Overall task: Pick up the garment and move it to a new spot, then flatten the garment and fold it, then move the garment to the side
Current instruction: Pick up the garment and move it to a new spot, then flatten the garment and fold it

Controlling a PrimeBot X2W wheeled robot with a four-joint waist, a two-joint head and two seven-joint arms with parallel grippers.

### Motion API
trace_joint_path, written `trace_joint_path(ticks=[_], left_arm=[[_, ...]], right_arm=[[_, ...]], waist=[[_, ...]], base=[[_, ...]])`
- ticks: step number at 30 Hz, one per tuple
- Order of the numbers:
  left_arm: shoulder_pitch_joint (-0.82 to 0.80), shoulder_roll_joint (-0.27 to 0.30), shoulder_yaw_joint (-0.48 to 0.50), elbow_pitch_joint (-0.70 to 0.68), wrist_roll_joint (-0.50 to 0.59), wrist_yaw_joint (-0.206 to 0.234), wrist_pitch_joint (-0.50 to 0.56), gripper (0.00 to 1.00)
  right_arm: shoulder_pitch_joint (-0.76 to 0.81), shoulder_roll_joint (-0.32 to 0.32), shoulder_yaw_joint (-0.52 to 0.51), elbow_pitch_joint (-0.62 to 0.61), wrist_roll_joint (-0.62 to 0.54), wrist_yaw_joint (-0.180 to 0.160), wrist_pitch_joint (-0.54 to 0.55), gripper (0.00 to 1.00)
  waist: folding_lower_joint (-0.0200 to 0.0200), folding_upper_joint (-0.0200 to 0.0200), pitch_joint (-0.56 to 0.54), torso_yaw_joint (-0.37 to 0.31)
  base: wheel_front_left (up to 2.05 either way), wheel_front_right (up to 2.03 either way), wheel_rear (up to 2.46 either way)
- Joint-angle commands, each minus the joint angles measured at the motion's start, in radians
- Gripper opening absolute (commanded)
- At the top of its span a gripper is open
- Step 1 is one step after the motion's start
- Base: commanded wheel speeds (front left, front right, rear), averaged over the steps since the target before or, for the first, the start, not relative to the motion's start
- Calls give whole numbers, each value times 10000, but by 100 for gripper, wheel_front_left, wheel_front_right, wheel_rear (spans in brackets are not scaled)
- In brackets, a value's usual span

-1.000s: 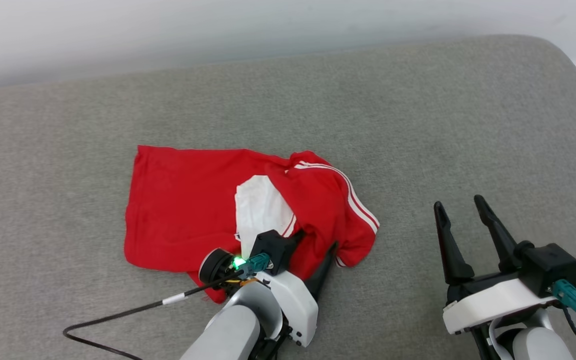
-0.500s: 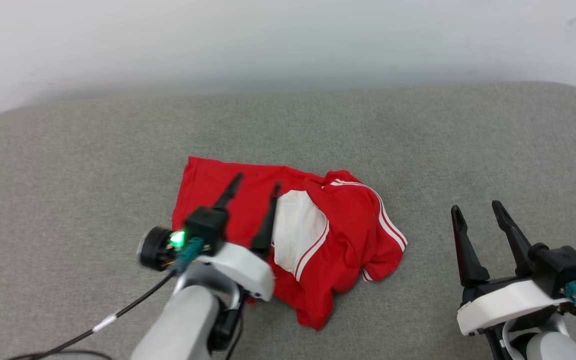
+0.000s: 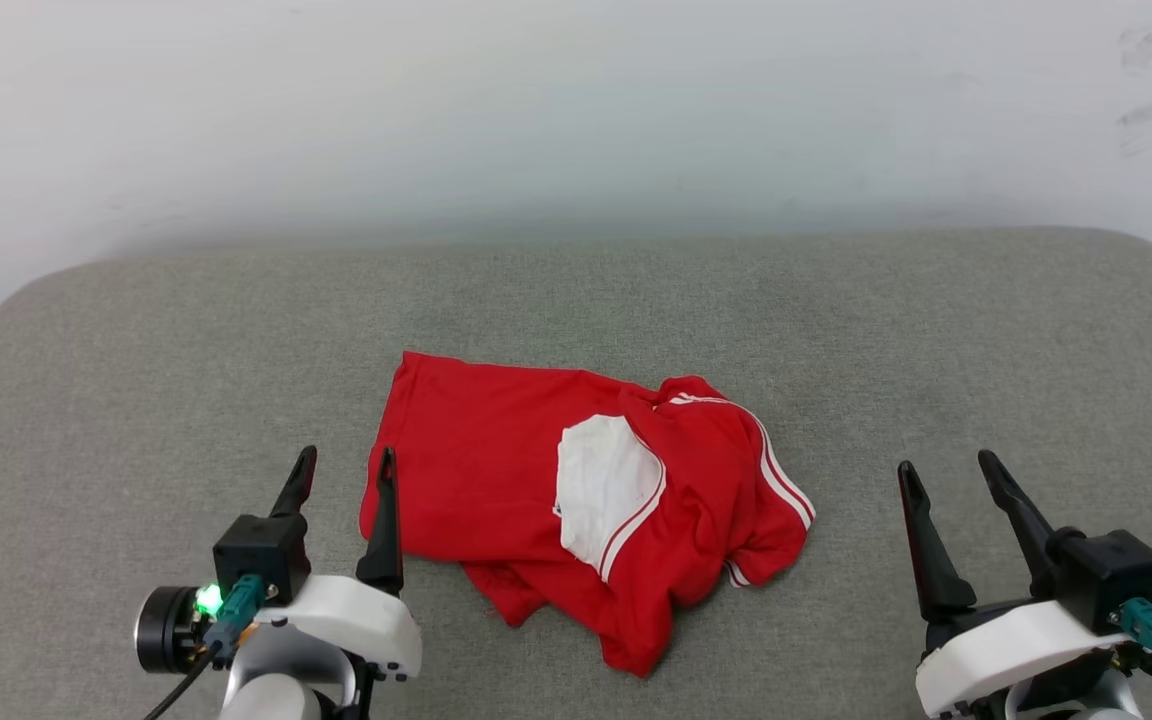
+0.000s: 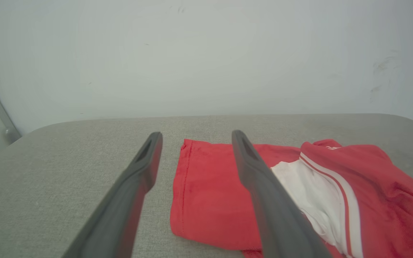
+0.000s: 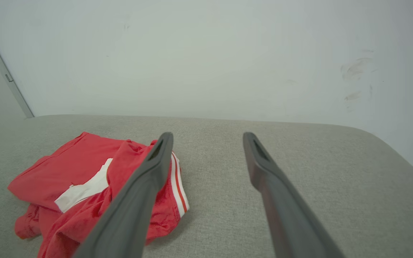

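Note:
The garment (image 3: 496, 460), a red T-shirt with a white sleeve patch and white stripes, lies crumpled in a loose fold in the middle of the grey cushion (image 3: 136, 360). It also shows in the left wrist view, the garment (image 4: 206, 193) spreading right of centre, and in the right wrist view, the garment (image 5: 74, 175) at the lower left. My left gripper (image 3: 347, 469) stands open just left of the shirt's near-left edge, holding nothing. My right gripper (image 3: 948, 468) stands open well to the shirt's right, empty.
A pale wall (image 3: 576, 120) rises right behind the cushion's far edge. The cushion's corners round off at the far left and far right. A black cable (image 3: 176, 690) trails from my left wrist. Bare grey fabric surrounds the shirt on all sides.
My left gripper let go of the shirt and drew back toward me and to the left, now open beside it. The head camera tilted up, shifting the whole picture. The right arm kept still.

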Motion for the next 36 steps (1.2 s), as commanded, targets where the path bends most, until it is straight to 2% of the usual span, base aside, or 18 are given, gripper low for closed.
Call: trace_joint_path(ticks=[1,20,21,26,31,36], left_arm=[[166,43,-40,-72,16,51,14,100],[71,110,-149,-487,-92,171,239,100],[-404,131,-355,-555,-176,-171,633,100],[-1611,117,-1031,-482,-364,-1020,2193,100],[-2493,36,-1618,-155,-1055,-1972,4161,100],[-2959,103,-2158,230,-1615,-2654,5913,100]], right_arm=[[159,2,35,-66,5,-5,12,100],[143,2,200,-233,26,-5,172,100],[53,2,155,-277,8,-5,200,100],[-167,4,167,-333,46,-5,127,100],[-387,2,338,-165,209,-3,-1,100],[-582,4,430,48,202,-3,-122,100]], waist=[[0,0,-36,10],[0,0,-7,-95],[0,0,155,-72],[0,0,617,-102],[0,0,1096,-399],[0,0,1550,-665]], base=[[0,0,0],[0,0,0],[0,0,0],[0,0,0],[0,0,0],[0,0,0]])
